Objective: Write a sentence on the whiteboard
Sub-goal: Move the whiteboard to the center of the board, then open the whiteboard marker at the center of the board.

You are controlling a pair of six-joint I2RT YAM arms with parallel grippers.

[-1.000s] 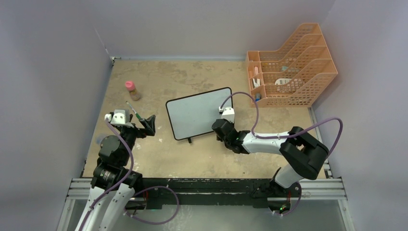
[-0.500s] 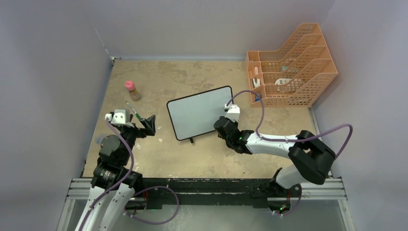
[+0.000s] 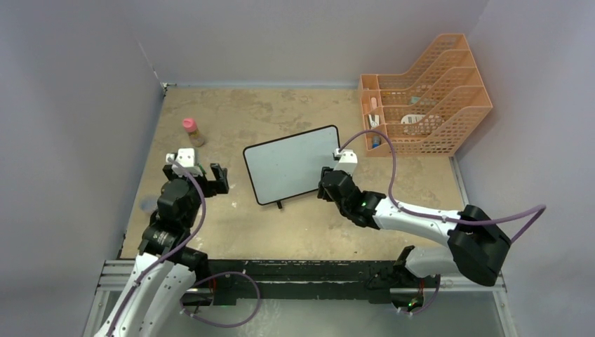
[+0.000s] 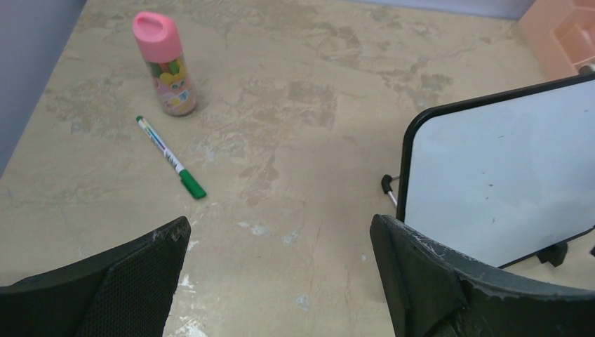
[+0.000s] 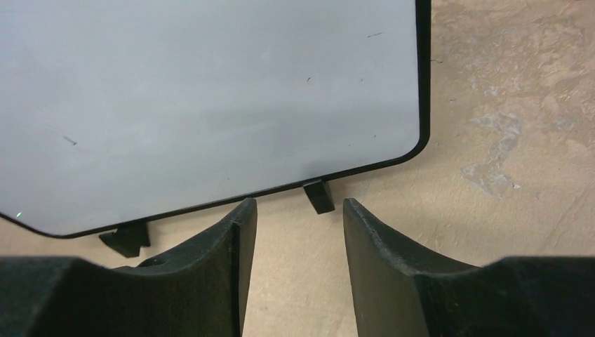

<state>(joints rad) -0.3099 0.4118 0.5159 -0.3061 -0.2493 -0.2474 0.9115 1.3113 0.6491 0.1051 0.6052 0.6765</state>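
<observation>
Whiteboard (image 3: 291,165) sits mid-frame in the top view on the tan table (image 3: 281,112), its long side running lower left to upper right. Thin black frame w/ rounded corners. It stands on two short black feet (image 5: 319,195) along the bottom edge. The face is blank apart from a few tiny dark specks, no writing. In the left wrist view it fills the right side of the frame. In the right wrist view it takes up the upper two thirds.

The right claw (image 5: 298,210) is at the board's lower right corner in the top view, just below the bottom edge. Fingers are spread w/ a clear gap and nothing btwn them. One foot shows just beyond the gap.

The left claw (image 4: 281,232) is left of the board in the top view, near its left edge but apart from it. Fingers are spread wide, empty.

A marker (image 4: 170,157) w/ green cap lies flat on the table in the upper left of the left wrist view, apart from the claw. Just above it stands a small bottle (image 3: 193,132) w/ pink cap, upright, near the marker but not touching.

An orange mesh rack (image 3: 424,95) is at the upper right of the top view, near the board's upper right corner w/o touching. Small items sit in its slots, too small to tell what.
</observation>
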